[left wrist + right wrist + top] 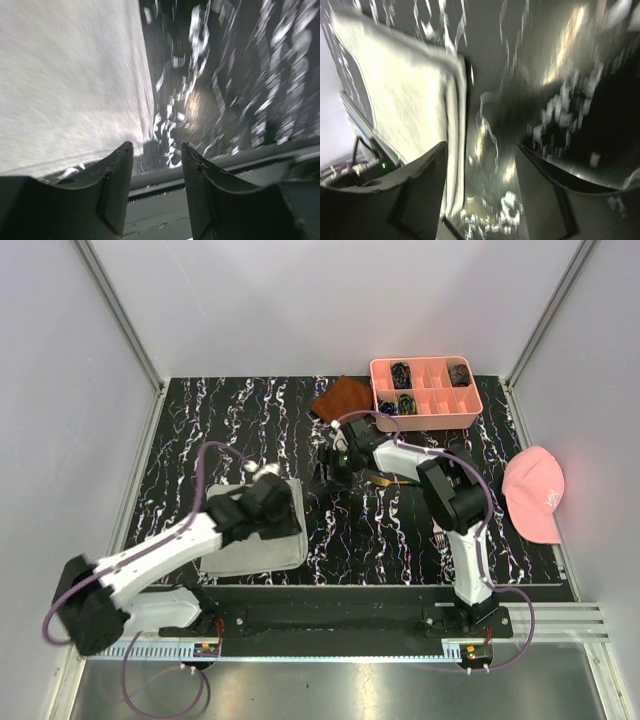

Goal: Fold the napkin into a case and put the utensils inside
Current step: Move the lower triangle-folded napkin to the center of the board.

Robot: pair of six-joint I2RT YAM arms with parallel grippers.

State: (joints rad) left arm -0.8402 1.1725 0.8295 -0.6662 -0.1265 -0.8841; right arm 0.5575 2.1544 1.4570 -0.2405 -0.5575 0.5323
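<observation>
Biggest first, the black marbled table (400, 540); 1 of those, carrying everything. Next the napkin (255, 550), 1 grey cloth, folded to a flat rectangle; it lies under the left gripper (157, 150) and spreads up and to the left of its fingers (115, 170) in the left wrist view; those 2 fingers stand apart, released, nothing between them but bare table and the table's near edge. The right gripper (481, 150) is the same; 2 fingers (540, 190) spread, empty, marbled table in the gap; the napkin sits off to the left of them, its layered edge nearest, not touching.

Now the container; 1 pink tray (478, 410) well beyond the right fingers at the far side, split into compartments; small dark items sit in some of them, too small to name; other compartments show plain pink. 1 pink cap (535, 495) lies far out to the right of the right arm; 1 rust-brown cloth (343, 398) lies just beyond the right fingers, beside the tray's left end.

Smallest, the utensils; 1 slim piece with a gold-coloured end (379, 478) peeks out just behind the right fingers, under the arm; 1 thin pale sliver (438, 537) further back by that arm could be the fork, too small to tell; neither is on the napkin.
</observation>
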